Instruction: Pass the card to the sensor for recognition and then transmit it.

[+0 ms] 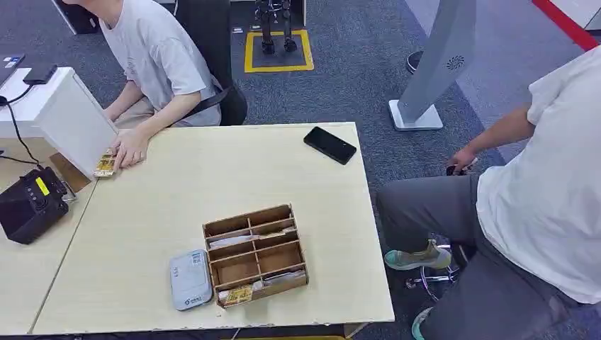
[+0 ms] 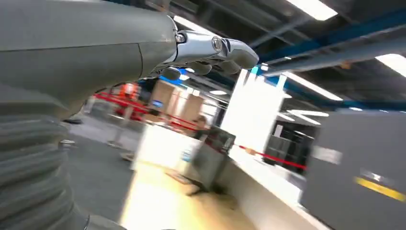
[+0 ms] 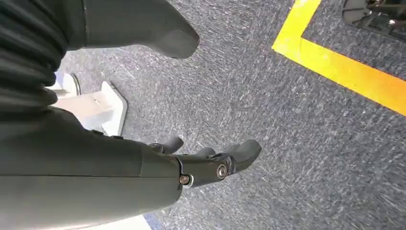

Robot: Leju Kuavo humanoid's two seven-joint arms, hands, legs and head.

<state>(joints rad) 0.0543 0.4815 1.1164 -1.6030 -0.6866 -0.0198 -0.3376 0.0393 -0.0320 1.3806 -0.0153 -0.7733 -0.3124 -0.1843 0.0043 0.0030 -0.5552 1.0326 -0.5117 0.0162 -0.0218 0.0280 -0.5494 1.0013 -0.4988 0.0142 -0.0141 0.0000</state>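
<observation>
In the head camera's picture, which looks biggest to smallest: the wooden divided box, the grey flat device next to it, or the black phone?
1. Brown wooden divided box, clearly largest.
2. Light grey flat rectangular device.
3. Black phone.
Device and phone look close; the phone lies farther from the camera, so that order is unsure.

No text legible anywhere. Grey sensor box point(image 1: 190, 279) on the worktop point(image 1: 177, 198) has a small blue logo line near its front edge and a small label patch at its top, both too small to read. Black device point(image 1: 30, 204) carries a yellow sticker, unreadable. Card point(image 1: 105, 164) under the person's hand point(image 1: 130, 147) shows a yellow printed pattern, no readable characters. Cards in the wooden organizer point(image 1: 255, 253) also have print, too small. White pillar stand point(image 1: 441, 57) has a round dotted grille, no wording. In the left wrist view, blurred signs and a yellow-striped label on a grey cabinet point(image 2: 356, 172), beyond the fingers point(image 2: 210, 67), unreadable.
</observation>
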